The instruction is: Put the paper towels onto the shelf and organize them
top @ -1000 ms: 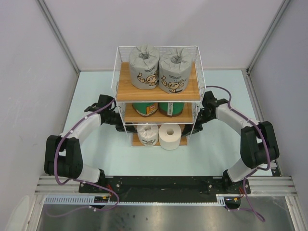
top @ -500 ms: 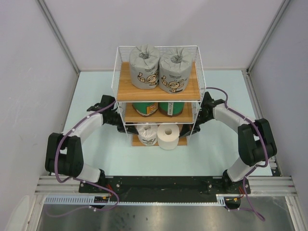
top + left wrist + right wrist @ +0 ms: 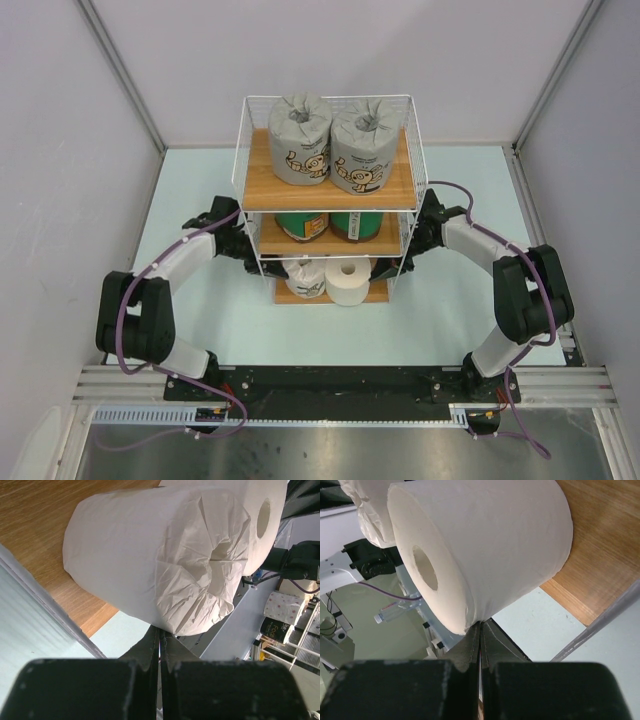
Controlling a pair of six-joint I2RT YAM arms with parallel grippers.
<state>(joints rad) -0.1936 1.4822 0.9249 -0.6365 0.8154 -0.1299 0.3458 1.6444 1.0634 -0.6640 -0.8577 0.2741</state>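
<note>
shelf (image 3: 325, 207): centre of the overhead view, upright on the pale green table (image 3: 200, 320); white wire frame, three wooden boards.
top board (image 3: 262, 185): two grey cartoon-print rolls (image 3: 300, 138), standing on end, side by side and touching.
middle board (image 3: 268, 240): two green cylinders (image 3: 302, 225) side by side, largely hidden under the tier above.
bottom board (image 3: 45, 530): white-wrapped roll (image 3: 150, 555) toward the left of the overhead view, bare white roll (image 3: 485, 540) just to its right, the two touching, the bare roll's core hole showing from above.
left gripper (image 3: 160, 632): fingers pressed together with only a hairline seam, holding nothing; tips right at the lower edge of the white-wrapped roll in the wrist view, near its crinkled end; actual contact impossible to tell.
right gripper (image 3: 480, 627): closed the same way, thin seam, nothing between the fingers; tips at the lower edge of the bare white roll, close to the end with the core hole; contact likewise unclear.
left arm (image 3: 170, 270): reaching from the lower left of the overhead view to the left side of the lowest tier.
right arm (image 3: 490, 245): reaching from the lower right to the right side of the same tier.
</note>
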